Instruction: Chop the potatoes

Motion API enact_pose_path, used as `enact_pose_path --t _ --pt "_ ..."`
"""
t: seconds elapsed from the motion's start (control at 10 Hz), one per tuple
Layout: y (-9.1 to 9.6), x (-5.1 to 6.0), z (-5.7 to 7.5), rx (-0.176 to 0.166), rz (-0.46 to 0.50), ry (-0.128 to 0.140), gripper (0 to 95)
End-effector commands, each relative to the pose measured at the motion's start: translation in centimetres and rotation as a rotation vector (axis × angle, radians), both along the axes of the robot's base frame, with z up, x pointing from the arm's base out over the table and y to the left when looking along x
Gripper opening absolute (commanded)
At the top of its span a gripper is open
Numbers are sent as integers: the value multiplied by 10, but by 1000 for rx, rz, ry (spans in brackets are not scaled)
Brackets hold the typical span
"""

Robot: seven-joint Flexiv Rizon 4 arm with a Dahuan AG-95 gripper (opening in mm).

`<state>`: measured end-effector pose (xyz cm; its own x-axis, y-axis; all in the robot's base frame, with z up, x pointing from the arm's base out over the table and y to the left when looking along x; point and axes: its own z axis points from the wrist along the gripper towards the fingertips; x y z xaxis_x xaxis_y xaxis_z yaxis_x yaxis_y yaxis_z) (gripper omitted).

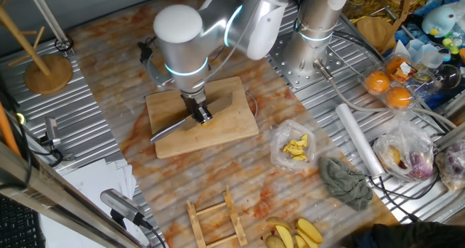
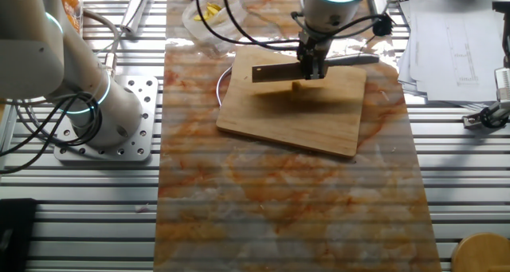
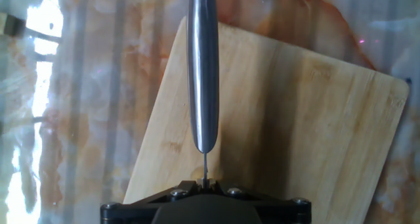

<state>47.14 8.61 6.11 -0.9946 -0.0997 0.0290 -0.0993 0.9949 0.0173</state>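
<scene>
tool: your tool [image 2: 311,65] is clamping the knife [image 2: 280,70]
knife: it's hanging blade-down over the cutting board [image 2: 295,112]
board: it's sitting on the tabletop [image 2: 279,200]

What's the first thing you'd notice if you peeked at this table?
The big silver robot arm stands out first, bending over the middle of the table. Its tool is shut on a knife, held over a wooden cutting board that sits on the orange-streaked mat. Off to the side there is a clear bag of yellow pieces beside a crumpled grey cloth.
</scene>
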Motion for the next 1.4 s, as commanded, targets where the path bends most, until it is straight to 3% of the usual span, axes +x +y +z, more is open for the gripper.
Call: enact_pose_path --t 0.1,0.6,1.4 --pt "1 1 -1 1 1 9 0" --pt "0 -4 -5 -11 6 14 0" --pt "3 -11 -5 -40 12 43 0"
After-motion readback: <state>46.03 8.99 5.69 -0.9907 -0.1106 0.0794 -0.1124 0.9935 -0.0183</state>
